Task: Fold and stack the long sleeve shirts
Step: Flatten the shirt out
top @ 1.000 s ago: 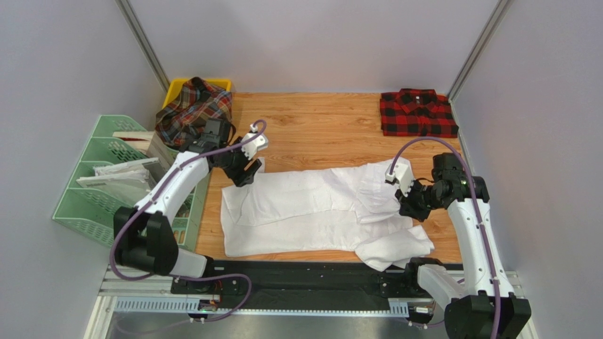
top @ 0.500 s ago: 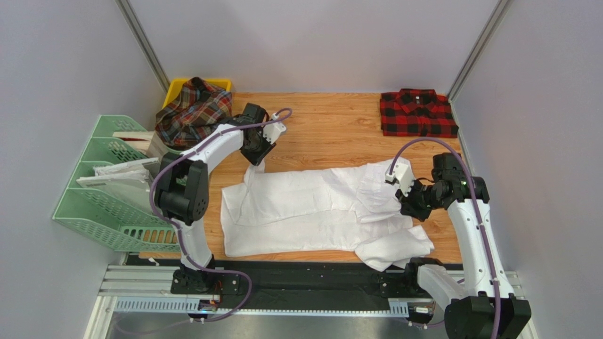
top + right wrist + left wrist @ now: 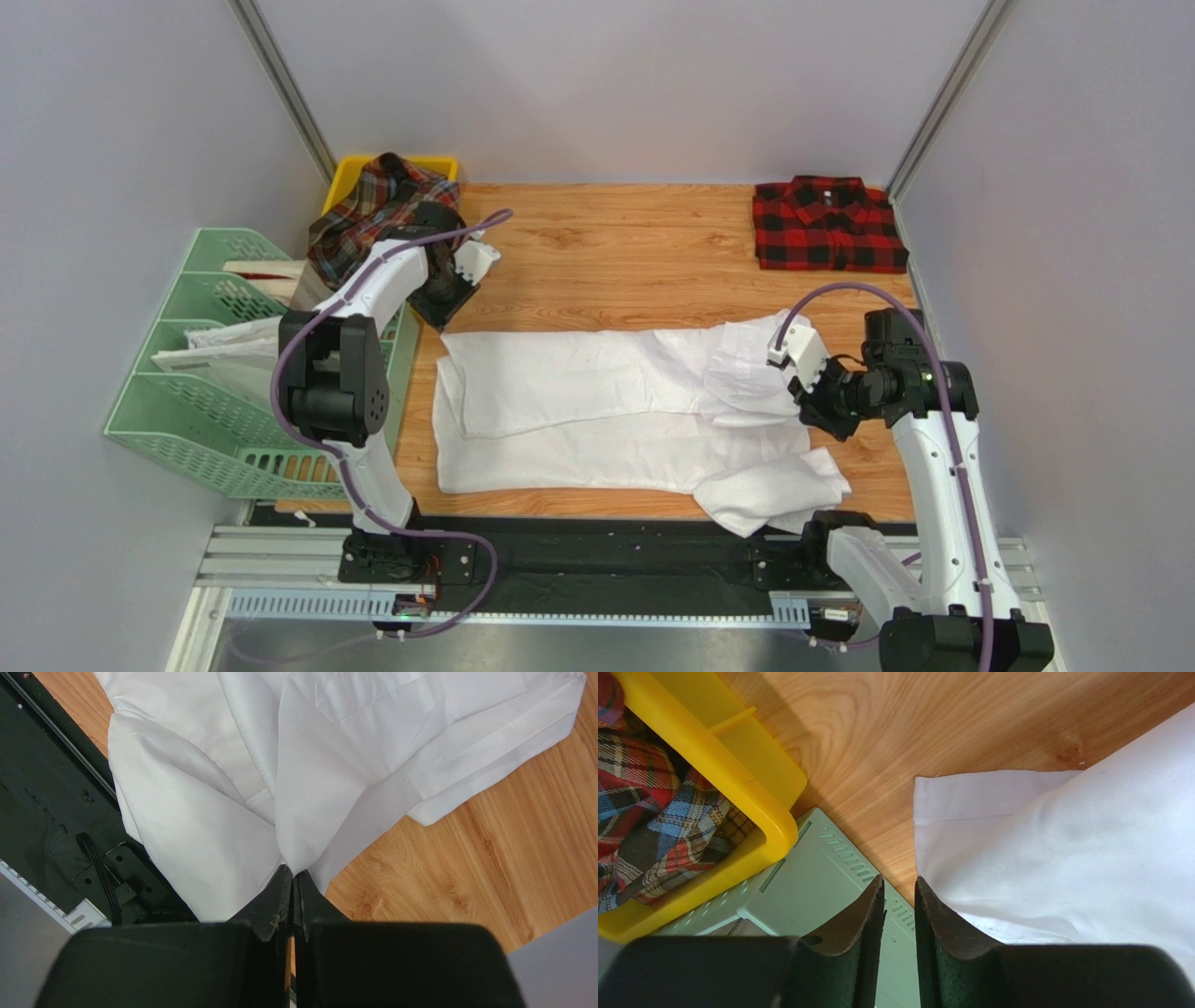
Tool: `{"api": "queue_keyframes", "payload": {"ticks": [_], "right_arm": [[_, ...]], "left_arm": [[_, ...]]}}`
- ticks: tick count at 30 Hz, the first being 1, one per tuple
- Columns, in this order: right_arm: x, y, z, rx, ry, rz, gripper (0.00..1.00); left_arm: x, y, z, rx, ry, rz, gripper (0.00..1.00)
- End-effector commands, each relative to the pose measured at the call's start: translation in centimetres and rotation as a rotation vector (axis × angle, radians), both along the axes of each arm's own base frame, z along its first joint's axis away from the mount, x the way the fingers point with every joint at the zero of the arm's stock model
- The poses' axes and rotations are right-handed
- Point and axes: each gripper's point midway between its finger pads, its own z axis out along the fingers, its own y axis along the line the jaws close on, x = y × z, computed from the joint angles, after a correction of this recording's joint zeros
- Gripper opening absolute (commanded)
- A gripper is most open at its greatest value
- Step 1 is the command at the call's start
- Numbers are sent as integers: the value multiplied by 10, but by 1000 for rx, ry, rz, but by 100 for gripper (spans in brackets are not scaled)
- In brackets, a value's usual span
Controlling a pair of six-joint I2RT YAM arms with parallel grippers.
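The large white shirt lies spread across the middle of the table. My right gripper is shut on a fold of it at its right end; the right wrist view shows white cloth pinched at the tips of the gripper. My left gripper hovers at the shirt's far left corner. Its jaws stand a narrow gap apart with nothing between them. The red-and-black checked shirt lies folded at the back right. The tartan shirt is bunched in a yellow bin.
A green slotted file rack holding white paper sheets stands left of the table, its edge under my left gripper. The yellow bin is just beyond it. A black rail runs along the near edge.
My left gripper has let go of the shirt's far left corner and swung back-left toward the yellow bin. The corner now lies flat. The right gripper stayed in place, still holding cloth.
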Motion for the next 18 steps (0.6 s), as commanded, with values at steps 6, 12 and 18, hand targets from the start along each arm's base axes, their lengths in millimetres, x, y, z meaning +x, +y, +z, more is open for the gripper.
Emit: {"api": "queue_keyframes", "payload": {"ticks": [6, 12, 18], "right_arm": [[12, 2, 28, 27, -82, -41, 0], [25, 8, 33, 72, -67, -60, 0], [32, 7, 38, 72, -76, -81, 0]], "left_arm": [[-44, -65, 61, -353, -73, -318, 46], [-136, -70, 41, -323, 2, -621, 45], [-155, -80, 4, -281, 43, -704, 51]]}}
